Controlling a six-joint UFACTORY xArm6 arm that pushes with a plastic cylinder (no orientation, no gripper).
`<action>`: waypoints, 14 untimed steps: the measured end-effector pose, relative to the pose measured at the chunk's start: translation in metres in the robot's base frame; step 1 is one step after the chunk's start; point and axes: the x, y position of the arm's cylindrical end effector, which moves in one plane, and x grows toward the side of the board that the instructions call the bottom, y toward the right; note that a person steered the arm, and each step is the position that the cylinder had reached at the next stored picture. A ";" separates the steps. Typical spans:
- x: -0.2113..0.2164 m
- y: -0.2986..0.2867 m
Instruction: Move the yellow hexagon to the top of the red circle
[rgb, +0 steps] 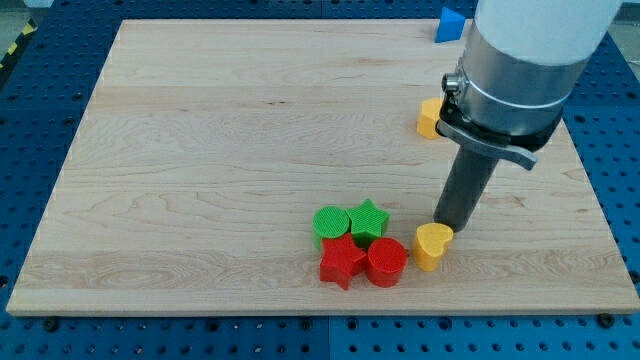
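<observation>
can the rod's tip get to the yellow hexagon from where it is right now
Probably yes. My tip sits right beside the yellow heart, and bare board lies between it and the yellow hexagon, half hidden behind the arm.

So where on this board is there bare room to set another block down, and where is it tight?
The whole left half of the wooden board is bare, as is the top middle. It is crowded at bottom centre: green circle, green star, red star, red circle and yellow heart bunch together, my tip beside the heart.
</observation>
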 end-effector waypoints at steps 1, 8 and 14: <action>0.010 -0.001; -0.135 0.000; -0.057 -0.005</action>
